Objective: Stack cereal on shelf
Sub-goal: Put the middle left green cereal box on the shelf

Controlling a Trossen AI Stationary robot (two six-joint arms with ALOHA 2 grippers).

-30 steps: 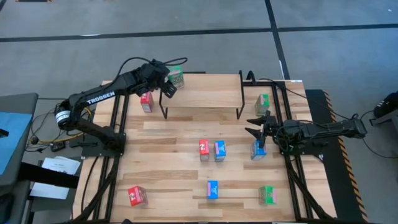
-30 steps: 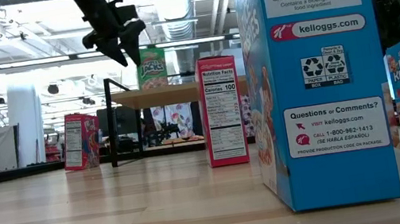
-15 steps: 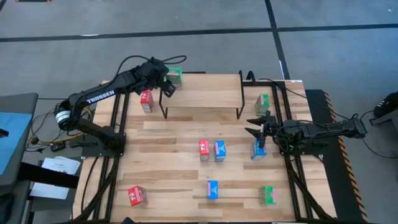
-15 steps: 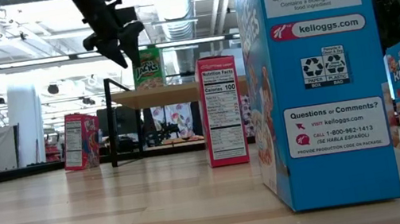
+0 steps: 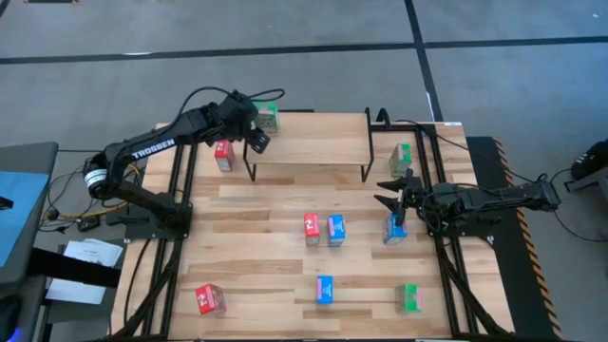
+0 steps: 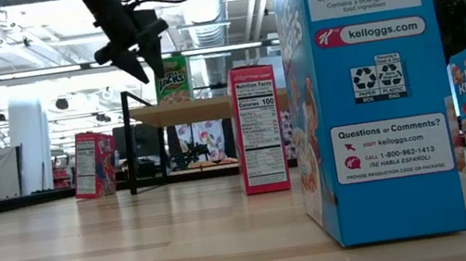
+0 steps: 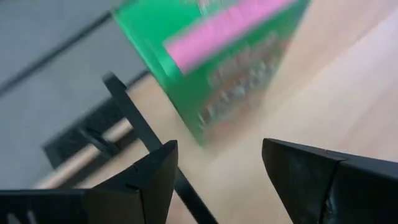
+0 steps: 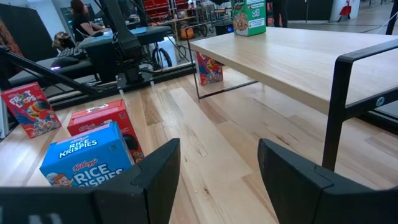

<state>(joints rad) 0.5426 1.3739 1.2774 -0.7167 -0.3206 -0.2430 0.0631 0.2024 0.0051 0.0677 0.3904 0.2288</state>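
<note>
The shelf stands at the table's far middle. One green cereal box stands upright on the far left corner of its top. My left gripper hovers open just beside that box, nearer the shelf's left end. In the left wrist view the box lies ahead of the fingers, not between them. My right gripper waits open at the table's right side, above a blue box. Other red, blue and green boxes stand on the table.
A red box stands left of the shelf and a green one right of it. A red and blue pair stand mid-table. Red, blue and green boxes line the near edge.
My left gripper has rolled and tipped at the wrist while staying in place above the shelf's left end, still open. The green box stays upright on the shelf top.
</note>
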